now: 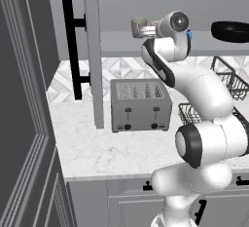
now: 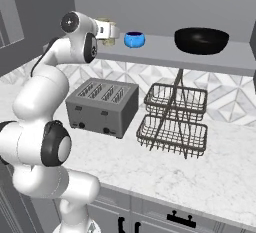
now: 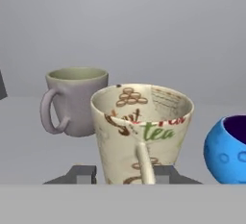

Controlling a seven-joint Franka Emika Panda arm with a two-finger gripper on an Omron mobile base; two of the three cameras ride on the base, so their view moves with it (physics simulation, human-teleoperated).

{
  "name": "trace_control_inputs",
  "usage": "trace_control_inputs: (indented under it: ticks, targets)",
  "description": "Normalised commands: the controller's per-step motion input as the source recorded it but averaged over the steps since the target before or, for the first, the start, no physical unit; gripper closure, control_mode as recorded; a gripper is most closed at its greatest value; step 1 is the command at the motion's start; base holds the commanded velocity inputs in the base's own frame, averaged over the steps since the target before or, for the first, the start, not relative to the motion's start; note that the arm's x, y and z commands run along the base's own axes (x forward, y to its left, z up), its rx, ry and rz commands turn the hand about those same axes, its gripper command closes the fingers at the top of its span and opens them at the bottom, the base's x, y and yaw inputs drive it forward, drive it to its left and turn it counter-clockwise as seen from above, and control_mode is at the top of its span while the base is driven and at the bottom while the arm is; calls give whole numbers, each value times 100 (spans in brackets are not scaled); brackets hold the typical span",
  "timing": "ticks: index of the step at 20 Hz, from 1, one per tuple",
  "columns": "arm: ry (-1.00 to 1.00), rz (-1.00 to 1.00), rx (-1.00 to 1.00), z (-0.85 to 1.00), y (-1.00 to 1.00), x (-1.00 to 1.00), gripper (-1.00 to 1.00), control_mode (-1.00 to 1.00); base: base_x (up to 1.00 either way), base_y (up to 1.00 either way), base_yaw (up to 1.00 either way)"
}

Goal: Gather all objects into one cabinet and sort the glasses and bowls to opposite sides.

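1. Reaching up to the flat grey cabinet shelf (image 2: 210,59), the two-finger pincer (image 3: 126,174) has its dark fingertips (image 3: 81,172) on either side of the pale beige printed cup (image 3: 142,134), open and not gripping it.
2. Just behind the pincer to its left stands the dull grey-brown handled cup (image 3: 77,100); the small bright blue bowl (image 3: 227,149) sits close to its right.
3. Farther right along the shelf rests the wide glossy black bowl (image 2: 201,40).
4. Below the pincer, a white marble counter (image 2: 190,174) carries a silver four-slot toaster (image 2: 102,106) and a two-tier wire basket (image 2: 172,119), against a patterned tile wall.
5. The grey framed cabinet door (image 1: 92,50) with its long black bar handle (image 1: 73,46) stands open to the left.
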Motion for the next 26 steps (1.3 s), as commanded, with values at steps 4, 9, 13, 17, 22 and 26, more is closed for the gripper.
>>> trace_control_inputs:
  ticks: [4, 9, 13, 17, 22, 26]
  targets:
    - [0, 0, 0, 0, 0, -39, -100, -100, 0, 0, 0]
    - [0, 0, 0, 0, -13, -96, -100, -100, 0, 0, 0]
    - [0, 0, 0, 0, -19, -100, -100, -100, 0, 0, 0]
    - [-6, -1, 0, 0, -35, -100, -100, -100, 0, 0, 0]
    - [-15, -1, 0, 1, -42, -100, -100, -100, 0, 0, 0]
    - [-24, -1, 0, 11, -48, -100, -100, -100, 0, 0, 0]
